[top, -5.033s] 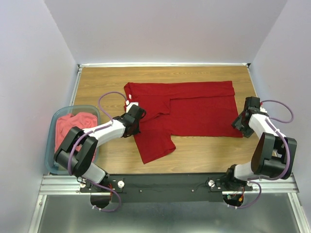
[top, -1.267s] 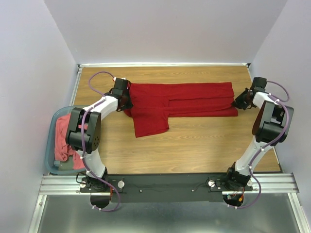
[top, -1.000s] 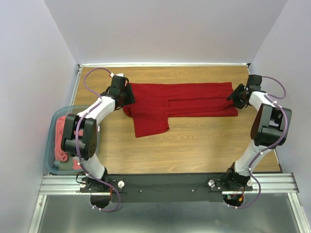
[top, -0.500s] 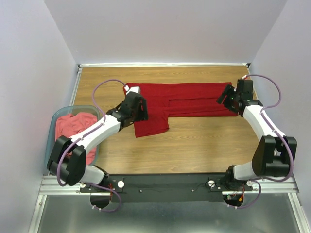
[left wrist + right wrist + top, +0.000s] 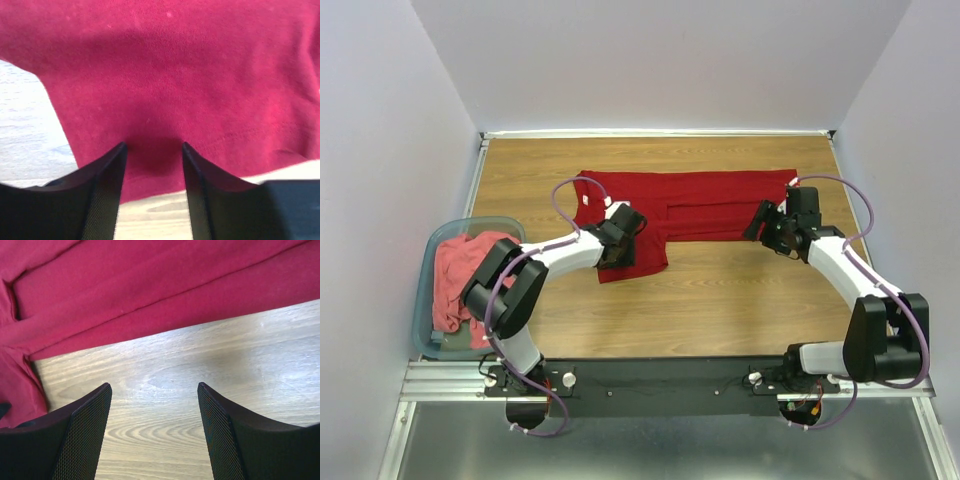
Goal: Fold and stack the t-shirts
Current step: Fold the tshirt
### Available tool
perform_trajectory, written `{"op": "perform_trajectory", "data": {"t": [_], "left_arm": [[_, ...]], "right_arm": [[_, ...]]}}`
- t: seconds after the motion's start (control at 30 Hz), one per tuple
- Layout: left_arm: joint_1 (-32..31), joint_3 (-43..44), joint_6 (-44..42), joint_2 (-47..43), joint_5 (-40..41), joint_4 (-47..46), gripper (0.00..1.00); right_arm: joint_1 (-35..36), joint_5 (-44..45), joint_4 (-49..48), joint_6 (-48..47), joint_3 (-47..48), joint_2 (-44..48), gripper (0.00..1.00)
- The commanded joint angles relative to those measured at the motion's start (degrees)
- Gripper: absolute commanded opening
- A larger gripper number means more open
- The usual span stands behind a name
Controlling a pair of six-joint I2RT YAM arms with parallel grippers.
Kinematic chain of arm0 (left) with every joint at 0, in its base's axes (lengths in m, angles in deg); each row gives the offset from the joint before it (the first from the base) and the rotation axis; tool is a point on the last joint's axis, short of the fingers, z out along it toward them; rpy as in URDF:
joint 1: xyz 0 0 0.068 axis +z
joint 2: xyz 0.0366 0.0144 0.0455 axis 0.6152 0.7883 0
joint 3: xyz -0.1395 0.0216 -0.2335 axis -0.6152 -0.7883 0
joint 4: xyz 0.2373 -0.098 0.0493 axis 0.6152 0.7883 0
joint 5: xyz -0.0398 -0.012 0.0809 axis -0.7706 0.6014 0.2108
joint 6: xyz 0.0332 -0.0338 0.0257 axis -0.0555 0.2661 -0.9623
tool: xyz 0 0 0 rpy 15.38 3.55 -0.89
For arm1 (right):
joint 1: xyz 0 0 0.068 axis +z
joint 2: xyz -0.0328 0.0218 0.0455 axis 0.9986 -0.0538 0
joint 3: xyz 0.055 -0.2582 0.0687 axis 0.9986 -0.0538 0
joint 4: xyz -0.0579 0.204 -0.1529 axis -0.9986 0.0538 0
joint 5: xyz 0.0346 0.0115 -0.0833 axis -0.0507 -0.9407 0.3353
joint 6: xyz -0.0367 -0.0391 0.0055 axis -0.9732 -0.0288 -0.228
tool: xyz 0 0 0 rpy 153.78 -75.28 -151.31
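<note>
1. Across the far middle of the table (image 5: 720, 300) lies the red shirt (image 5: 720, 205) — folded into a long band, one flap hanging toward the bases at its left end.
2. I see the left gripper (image 5: 152, 147) low over that flap, jaws parted, nothing pinched.
3. Right gripper (image 5: 152, 390) hovers over bare wood just beside the band's near edge — jaws wide, empty.
4. Pink shirt (image 5: 460, 275) sits crumpled in the tub (image 5: 425, 285), off the table's left edge.

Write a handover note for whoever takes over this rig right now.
Left gripper: open, over the near flap of the red t-shirt, holding nothing.
Right gripper: open, over bare table just short of that shirt's near edge.
Pink t-shirt: bunched in the tub, unfolded.
Done: red shirt laid flat, partly folded lengthwise.
To do: finish folding the red one, fold the pink, stack them.
</note>
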State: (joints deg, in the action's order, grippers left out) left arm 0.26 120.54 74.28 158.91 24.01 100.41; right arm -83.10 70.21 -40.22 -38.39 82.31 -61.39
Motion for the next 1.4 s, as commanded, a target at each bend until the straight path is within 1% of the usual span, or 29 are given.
{"op": "perform_trajectory", "data": {"t": [0.0,0.03,0.07,0.1,0.17,0.2,0.23,0.27,0.3,0.43,0.53,0.57,0.7,0.87,1.0,1.17,1.37], "left_arm": [[-1.0,1.9,1.4,1.4,2.5,2.3,0.51],[-1.4,2.1,1.5,2.1,2.5,2.7,0.46],[-1.6,2.1,1.5,2.3,2.6,3.1,0.43],[-1.7,2.2,1.6,2.7,2.8,3.8,0.35],[-1.9,2.3,1.8,3.1,3.2,4.2,0.27],[-1.9,2.4,2.0,3.3,3.8,4.7,0.20],[-1.9,2.7,2.0,3.5,4.2,5.0,0.08],[-1.9,3.0,2.1,3.6,4.7,5.5,0.03],[-1.9,3.4,1.7,3.7,5.7,6.3,0.01],[-1.8,7.4,0.4,3.8,9.2,9.2,0.00],[-1.3,12.8,-1.3,3.8,12.6,11.4,0.00],[-1.0,15.9,-2.7,4.3,13.2,11.9,0.00],[1.7,23.5,-5.7,7.2,16.5,13.5,0.00],[5.9,31.7,-9.5,11.9,16.8,11.6,0.00],[7.8,37.5,-13.1,16.0,17.0,9.4,0.00],[9.3,43.9,-15.9,21.3,16.1,7.1,0.00],[9.8,49.0,-19.1,26.0,15.3,3.7,0.00]], "right_arm": [[0.3,-2.4,-2.1,-1.3,-0.8,1.8,0.76],[0.3,-2.7,-2.2,-1.4,-0.7,1.9,0.76],[0.3,-2.7,-2.2,-1.5,-0.7,2.0,0.76],[0.3,-2.7,-2.3,-1.6,-0.6,2.1,0.76],[0.3,-2.8,-2.4,-1.7,-0.6,2.2,0.76],[0.4,-2.9,-2.5,-1.7,-0.8,2.2,0.76],[0.3,-3.4,-2.6,-1.7,-0.8,2.3,0.76],[0.3,-3.4,-2.6,-1.7,-0.9,2.3,0.76],[0.3,-3.4,-2.7,-1.8,-1.0,2.4,0.76],[0.4,-2.7,-3.1,-2.0,-1.5,3.2,0.76],[0.4,-3.0,-3.2,-2.1,-1.6,3.7,0.76],[0.3,-2.9,-3.3,-2.1,-1.7,3.9,0.76],[0.3,-2.7,-3.7,-2.1,-2.4,4.0,0.76],[0.4,-3.4,-4.0,-2.3,-3.0,4.2,0.76],[0.8,-4.3,-4.6,-2.7,-3.1,3.7,0.76],[1.5,-5.6,-5.1,-3.2,-3.1,2.8,0.76],[2.3,-7.2,-5.9,-3.8,-3.1,1.7,0.76]]}}
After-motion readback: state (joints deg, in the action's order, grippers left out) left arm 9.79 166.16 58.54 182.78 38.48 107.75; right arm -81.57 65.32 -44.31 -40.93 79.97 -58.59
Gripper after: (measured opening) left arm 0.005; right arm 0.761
